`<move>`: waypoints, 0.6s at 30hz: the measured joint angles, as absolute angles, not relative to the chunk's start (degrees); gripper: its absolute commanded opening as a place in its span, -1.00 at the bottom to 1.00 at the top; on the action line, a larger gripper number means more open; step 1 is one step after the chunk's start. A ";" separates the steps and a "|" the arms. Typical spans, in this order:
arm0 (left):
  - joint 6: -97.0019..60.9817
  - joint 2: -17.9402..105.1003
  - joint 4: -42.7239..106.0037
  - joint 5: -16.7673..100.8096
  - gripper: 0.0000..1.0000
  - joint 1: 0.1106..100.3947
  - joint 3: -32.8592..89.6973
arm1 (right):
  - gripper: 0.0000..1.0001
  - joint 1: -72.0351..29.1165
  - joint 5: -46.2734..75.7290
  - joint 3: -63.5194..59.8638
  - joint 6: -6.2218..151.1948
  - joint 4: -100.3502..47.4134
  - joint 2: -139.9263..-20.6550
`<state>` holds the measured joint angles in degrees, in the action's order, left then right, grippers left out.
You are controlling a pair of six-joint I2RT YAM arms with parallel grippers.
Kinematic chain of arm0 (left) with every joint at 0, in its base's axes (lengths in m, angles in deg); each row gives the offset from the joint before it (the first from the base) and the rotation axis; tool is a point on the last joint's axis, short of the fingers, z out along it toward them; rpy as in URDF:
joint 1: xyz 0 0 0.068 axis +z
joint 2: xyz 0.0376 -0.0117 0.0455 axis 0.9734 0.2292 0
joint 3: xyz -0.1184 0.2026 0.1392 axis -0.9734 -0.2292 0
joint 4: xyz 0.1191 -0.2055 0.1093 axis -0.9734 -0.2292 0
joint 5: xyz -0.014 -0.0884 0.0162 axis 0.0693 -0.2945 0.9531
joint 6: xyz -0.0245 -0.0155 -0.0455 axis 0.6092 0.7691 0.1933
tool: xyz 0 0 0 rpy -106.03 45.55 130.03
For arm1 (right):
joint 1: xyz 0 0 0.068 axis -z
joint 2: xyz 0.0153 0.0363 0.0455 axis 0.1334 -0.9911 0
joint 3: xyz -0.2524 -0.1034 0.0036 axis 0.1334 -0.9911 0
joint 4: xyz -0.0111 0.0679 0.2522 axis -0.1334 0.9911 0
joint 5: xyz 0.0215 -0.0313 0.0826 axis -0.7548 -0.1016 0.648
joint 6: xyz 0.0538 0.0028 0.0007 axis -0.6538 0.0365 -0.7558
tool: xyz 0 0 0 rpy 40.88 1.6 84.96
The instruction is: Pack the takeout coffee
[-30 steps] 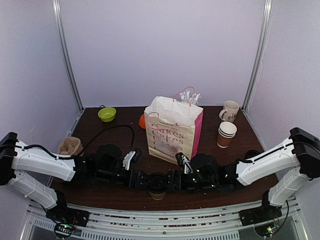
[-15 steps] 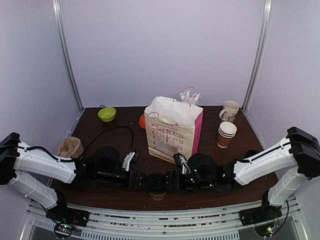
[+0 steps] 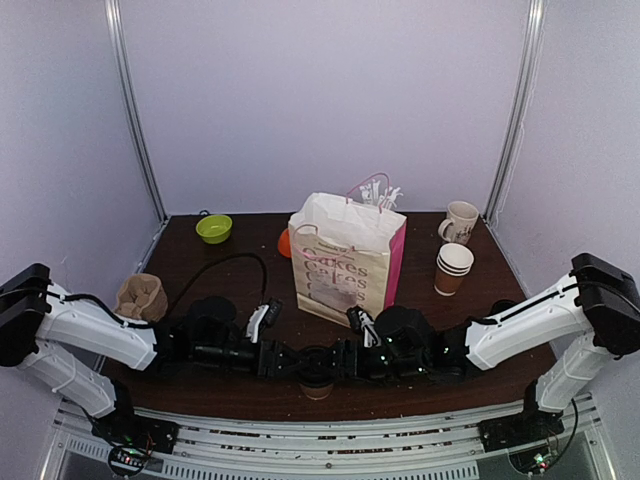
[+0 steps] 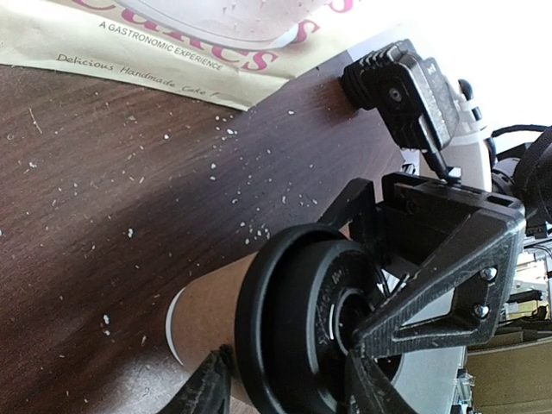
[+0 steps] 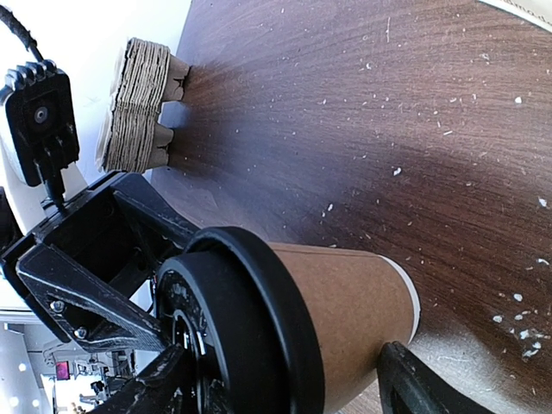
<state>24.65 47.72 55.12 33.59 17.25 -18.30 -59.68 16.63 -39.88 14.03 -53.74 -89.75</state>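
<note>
The takeout coffee (image 3: pixel 318 388), a brown paper cup with a black lid, stands at the table's near edge between both arms. My left gripper (image 3: pixel 298 360) reaches it from the left and my right gripper (image 3: pixel 340 360) from the right. In the left wrist view, the left gripper (image 4: pixel 289 384) is turned on its side and stands half open, astride the lid (image 4: pixel 285 328) and upper cup wall (image 4: pixel 207 319). In the right wrist view, the right gripper (image 5: pixel 280 379) is also on its side. It spans the cup (image 5: pixel 345 302) from lid to base but has not closed on it.
Behind the cup stands a cream and pink paper bag (image 3: pixel 345 265) stuffed with white paper. A stack of paper cups (image 3: pixel 452 268) and a mug (image 3: pixel 460 222) are at the back right. A green bowl (image 3: pixel 214 228) and a stack of cardboard carriers (image 3: pixel 141 292) are on the left.
My left gripper's jaws have narrowed round the top of the cup. Both arms have edged slightly inward. The cup stays where it was.
</note>
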 measured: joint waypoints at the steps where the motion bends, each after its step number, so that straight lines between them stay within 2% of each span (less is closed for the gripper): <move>1: 24.74 47.85 55.67 33.53 -0.13 17.33 -18.52 | 0.51 -59.64 16.63 -39.88 13.94 -53.81 -89.84; 6: 25.15 48.75 58.86 32.96 -0.08 17.66 -19.52 | 0.53 -59.47 16.82 -39.86 13.52 -53.78 -89.88; 14: 23.29 47.22 51.80 33.59 0.55 17.95 -16.99 | 0.59 -59.31 16.82 -38.92 14.75 -51.51 -89.07; 18: 21.26 46.08 44.21 34.38 0.73 17.95 -14.23 | 0.60 -59.16 16.80 -38.11 15.97 -49.59 -86.95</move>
